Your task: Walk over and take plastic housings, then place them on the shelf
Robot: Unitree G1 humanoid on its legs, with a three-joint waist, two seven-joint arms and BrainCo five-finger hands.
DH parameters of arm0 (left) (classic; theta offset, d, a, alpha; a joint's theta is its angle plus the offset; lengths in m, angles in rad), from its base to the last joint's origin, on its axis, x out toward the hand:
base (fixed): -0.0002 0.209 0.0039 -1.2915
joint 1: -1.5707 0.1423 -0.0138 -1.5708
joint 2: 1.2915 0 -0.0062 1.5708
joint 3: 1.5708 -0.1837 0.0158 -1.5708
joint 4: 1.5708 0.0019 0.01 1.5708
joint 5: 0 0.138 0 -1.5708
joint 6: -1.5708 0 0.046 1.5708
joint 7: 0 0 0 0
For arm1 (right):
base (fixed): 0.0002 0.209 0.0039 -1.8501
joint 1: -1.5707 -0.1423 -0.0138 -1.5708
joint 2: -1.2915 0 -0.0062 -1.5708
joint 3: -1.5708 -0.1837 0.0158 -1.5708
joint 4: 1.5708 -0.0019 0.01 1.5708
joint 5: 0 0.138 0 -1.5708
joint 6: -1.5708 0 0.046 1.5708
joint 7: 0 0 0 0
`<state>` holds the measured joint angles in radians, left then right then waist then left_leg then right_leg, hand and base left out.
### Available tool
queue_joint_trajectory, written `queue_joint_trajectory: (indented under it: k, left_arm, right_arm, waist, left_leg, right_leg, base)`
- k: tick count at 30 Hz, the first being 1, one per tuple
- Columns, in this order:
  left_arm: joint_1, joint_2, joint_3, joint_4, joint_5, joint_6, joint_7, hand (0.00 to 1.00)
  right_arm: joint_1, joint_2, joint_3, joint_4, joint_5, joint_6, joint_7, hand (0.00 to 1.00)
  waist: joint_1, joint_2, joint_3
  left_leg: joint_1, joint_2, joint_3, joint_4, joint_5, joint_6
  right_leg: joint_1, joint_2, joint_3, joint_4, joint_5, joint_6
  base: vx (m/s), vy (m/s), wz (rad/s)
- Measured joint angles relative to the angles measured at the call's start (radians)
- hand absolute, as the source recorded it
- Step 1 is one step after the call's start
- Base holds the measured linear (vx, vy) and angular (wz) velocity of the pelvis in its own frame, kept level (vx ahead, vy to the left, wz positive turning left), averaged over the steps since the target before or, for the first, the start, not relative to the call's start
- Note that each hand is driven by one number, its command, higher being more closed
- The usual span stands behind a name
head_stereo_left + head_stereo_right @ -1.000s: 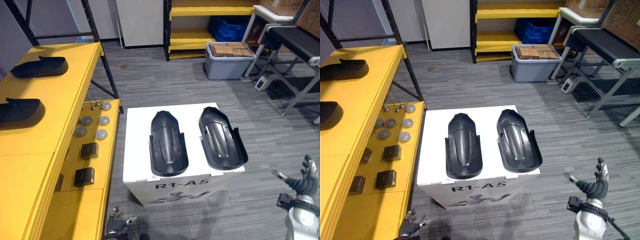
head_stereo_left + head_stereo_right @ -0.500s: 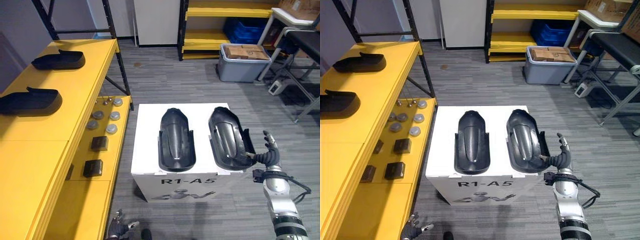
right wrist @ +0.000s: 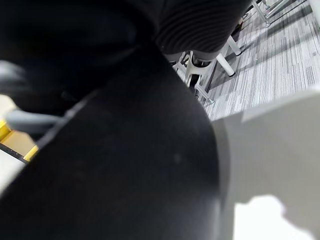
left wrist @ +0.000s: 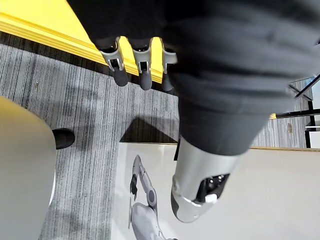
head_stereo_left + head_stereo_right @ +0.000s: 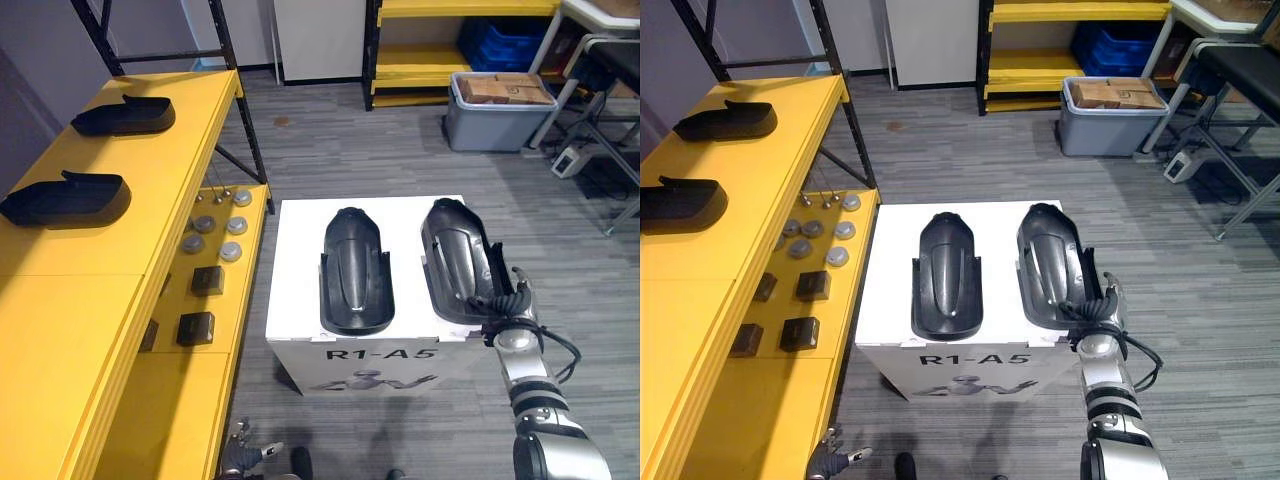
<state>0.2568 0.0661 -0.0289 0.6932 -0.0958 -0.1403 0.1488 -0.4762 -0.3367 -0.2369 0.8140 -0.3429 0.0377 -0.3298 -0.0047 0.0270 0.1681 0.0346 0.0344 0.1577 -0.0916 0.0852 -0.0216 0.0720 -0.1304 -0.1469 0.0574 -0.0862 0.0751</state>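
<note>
The right hand [image 5: 510, 308] sits at the right plastic housing's [image 5: 455, 262] near edge, apparently to lift it, though I cannot tell whether its fingers have closed; the left hand [image 5: 240, 458] hangs slack-fingered and empty.

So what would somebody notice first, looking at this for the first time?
Two black plastic housings lie side by side, hollow side up, on a white box in the middle of the floor: the left housing and the right housing, with the right hand at its near right rim. On the robot's left, a yellow shelf carries a nearer housing and a farther housing.
</note>
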Motion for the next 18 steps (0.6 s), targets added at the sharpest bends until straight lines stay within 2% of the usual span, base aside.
queue_joint_trajectory:
  k: [5, 11, 18]
  left_arm:
    - [-0.009, 0.0, -0.002, 0.003, -0.001, 0.0, 0.003, 0.0]
    - [-0.009, 0.0, -0.002, 0.003, -0.001, 0.001, 0.005, 0.0]
    - [-0.006, -0.008, 0.004, -0.041, -0.001, 0.006, 0.005, 0.0]
  right_arm:
    - [-0.033, 0.004, -0.037, 0.037, 0.019, 0.008, -0.015, 1.0]
    - [-0.028, 0.003, -0.037, 0.013, 0.041, 0.022, -0.023, 1.0]
    - [0.131, 0.072, -0.037, -0.293, 0.015, 0.032, -0.014, 1.0]
  waist:
    - [0.01, -0.001, 0.005]
    - [-0.003, -0.003, 0.017]
    - [-0.007, -0.003, 0.017]
  left_leg:
    - [-0.005, 0.0, 0.0, 0.0, 0.0, 0.0]
    - [0.022, 0.006, 0.006, 0.0, -0.003, -0.005]
    - [0.025, 0.017, 0.006, 0.005, -0.005, -0.008]
  right_leg:
    - [0.0, 0.0, -0.002, -0.006, 0.0, 0.0]
    - [0.027, 0.007, 0.001, -0.008, 0.005, -0.006]
    - [0.03, 0.017, 0.005, -0.007, 0.009, -0.011]
  base:
    - [0.0, 0.0, 0.0]
    - [0.02, -0.012, -0.01]
    - [0.01, -0.014, -0.01]
